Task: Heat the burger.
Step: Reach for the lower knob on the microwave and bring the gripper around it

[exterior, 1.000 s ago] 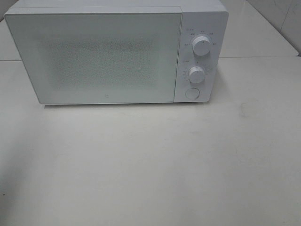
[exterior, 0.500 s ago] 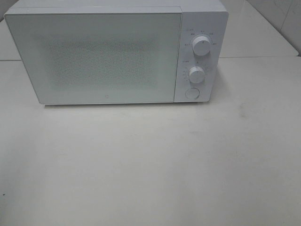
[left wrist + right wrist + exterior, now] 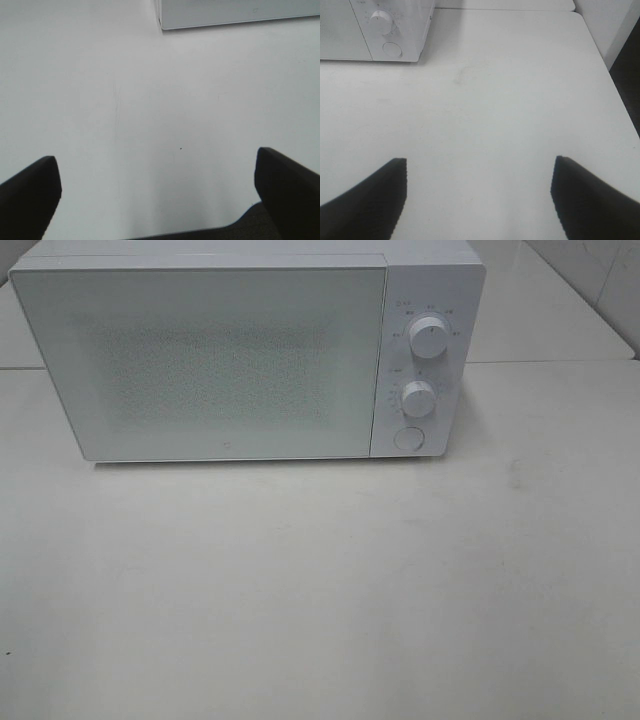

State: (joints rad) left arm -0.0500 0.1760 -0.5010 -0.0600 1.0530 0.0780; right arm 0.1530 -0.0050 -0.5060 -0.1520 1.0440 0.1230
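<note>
The left gripper (image 3: 155,159) is pictured spread to its widest, with nothing held and nothing touched between its black fingers. The right gripper (image 3: 480,162) is likewise held wide and bare. Both are poised above the plain white tabletop (image 3: 320,590).

Farther out, at twelve o'clock on the table in the high view, the boxy white microwave oven (image 3: 200,360) is set with its frosted door closed. An upper white dial (image 3: 430,337), a lower white dial (image 3: 418,398) and a round white button (image 3: 407,438) are ranged down the panel at the door's three o'clock side.

The burger is shown in none of the views, and whether it lies behind the closed door cannot be told. It is judged to be light and soft, with stacked layers apt to slide apart or be crushed. A gentle hold low across its sides, below the bun's dome, would be called for rather than a hard squeeze from above.
</note>
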